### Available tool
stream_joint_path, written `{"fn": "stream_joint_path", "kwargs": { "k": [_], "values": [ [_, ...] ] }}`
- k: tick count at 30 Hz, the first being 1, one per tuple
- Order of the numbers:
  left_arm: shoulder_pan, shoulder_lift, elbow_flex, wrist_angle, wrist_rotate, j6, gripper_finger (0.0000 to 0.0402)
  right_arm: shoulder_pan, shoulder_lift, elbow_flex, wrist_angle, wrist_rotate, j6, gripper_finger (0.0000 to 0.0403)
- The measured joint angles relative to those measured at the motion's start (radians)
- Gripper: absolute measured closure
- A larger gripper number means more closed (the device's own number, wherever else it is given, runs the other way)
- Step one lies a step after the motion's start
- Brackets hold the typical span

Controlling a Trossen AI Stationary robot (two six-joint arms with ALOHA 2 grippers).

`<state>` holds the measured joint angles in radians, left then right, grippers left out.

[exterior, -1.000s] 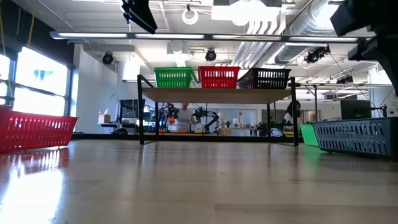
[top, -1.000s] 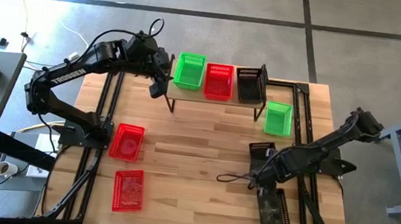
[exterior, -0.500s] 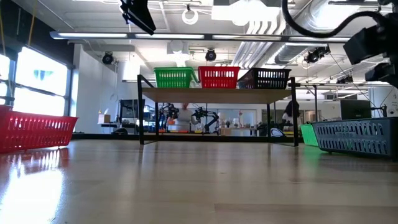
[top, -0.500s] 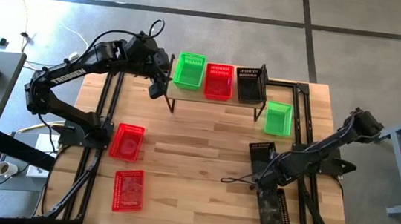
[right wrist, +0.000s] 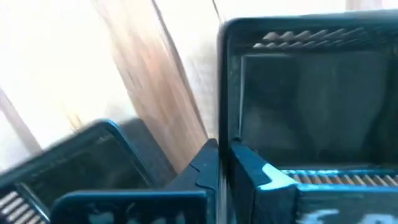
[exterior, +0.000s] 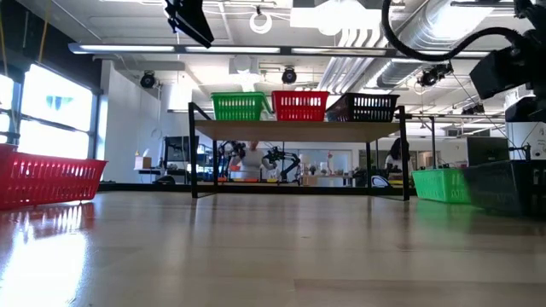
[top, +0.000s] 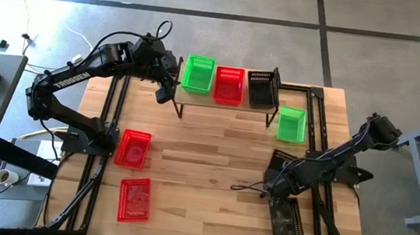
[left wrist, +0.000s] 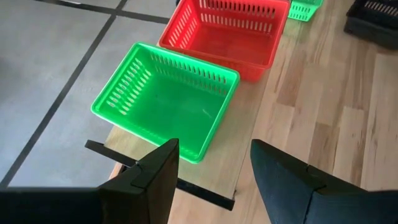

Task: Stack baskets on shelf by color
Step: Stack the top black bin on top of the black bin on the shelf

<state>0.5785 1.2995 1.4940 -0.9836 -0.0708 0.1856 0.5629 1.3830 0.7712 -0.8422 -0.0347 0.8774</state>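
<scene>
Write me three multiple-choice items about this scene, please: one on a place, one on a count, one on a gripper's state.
1. Where does the loose green perforated plastic basket lie?
A. on the wooden tabletop, beside one end of the low wood-topped shelf
B. between two red baskets
C. inside a black basket

2. How many red perforated plastic baskets lie on the tabletop?
A. one
B. two
C. three

3. What is the right gripper doing?
A. hanging open
B. shut on a black perforated plastic basket
C. shut on a red basket

Key: 1 A, it sits just off that end; 2 B, two show there in the high view; 3 B, its fingers pinch the dark rim.
</scene>
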Motion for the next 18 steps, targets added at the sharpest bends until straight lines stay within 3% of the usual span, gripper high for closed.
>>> {"fn": "stream_joint_path", "kwargs": {
  "k": [8, 18],
  "values": [
    [0.0, 0.0, 0.0, 0.0, -0.024, 0.016, 0.0213, 0.0, 0.0, 0.033, 0.074, -0.011, 0.124, 0.0398],
    [0.0, 0.002, 0.0, 0.001, -0.02, 0.001, 0.0213, -0.007, 0.0, 0.253, 0.018, 0.207, 0.224, 0.0401]
  ]
}}
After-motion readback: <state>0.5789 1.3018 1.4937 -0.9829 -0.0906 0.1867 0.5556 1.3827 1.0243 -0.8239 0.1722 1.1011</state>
